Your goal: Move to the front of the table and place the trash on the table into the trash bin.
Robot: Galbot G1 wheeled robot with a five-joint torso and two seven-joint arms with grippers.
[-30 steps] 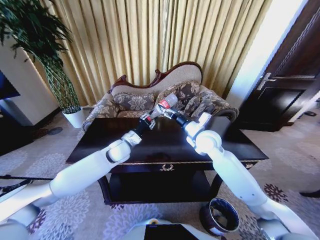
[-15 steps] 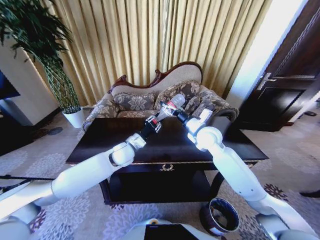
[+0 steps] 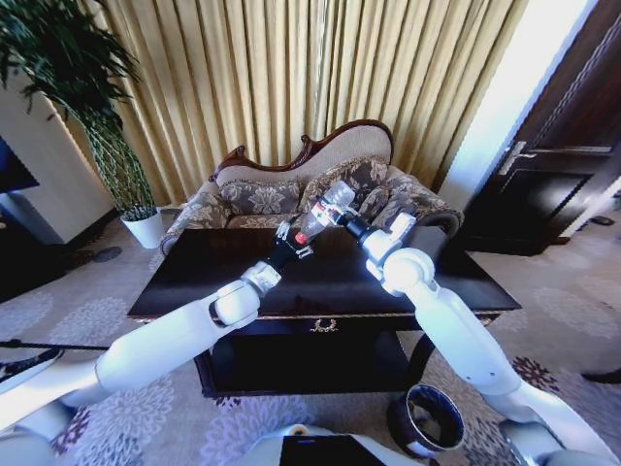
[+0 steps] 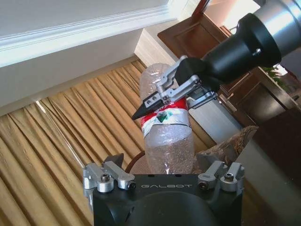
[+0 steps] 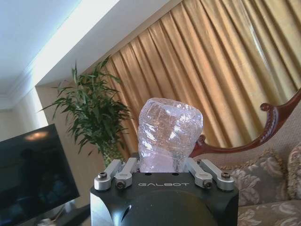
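Nearest, low on the robot's right: bin (image 3: 427, 419) upright on the carpet (image 3: 543, 291), just off the table's front right corner

Beyond it, dark glossy table (image 3: 243, 282) with gold trim and a lower shelf, reached over by both white arms from either side

Above the far half of the table, clear of its top: bottle (image 3: 320, 212), tilted, red label at mid-body, held up in the air between the two arms

Left end effector (image 3: 294, 238) under the bottle's lower end; seen from the left wrist, fingers (image 4: 115, 162) spread with a gap on each side of the bottle (image 4: 167, 141), so released, not pressing it

Right end effector (image 3: 337, 217) coming in from the robot's right at the bottle's upper part; from the left wrist, seen clenched (image 4: 162, 101) across the red label, one finger in front of the plastic and one behind

From the right wrist, same grasp: end effector (image 5: 169, 162) closed snugly on the crinkled clear bottle (image 5: 169, 129), rising straight out between the fingers (image 5: 120, 172)

Behind the table, patterned sofa (image 3: 262, 194) with a carved wooden back

Farther left, tall plant (image 3: 68, 78) in a white pot (image 3: 147, 229)

At the back, gold curtains (image 3: 291, 78); dark door (image 3: 553, 165) at far right
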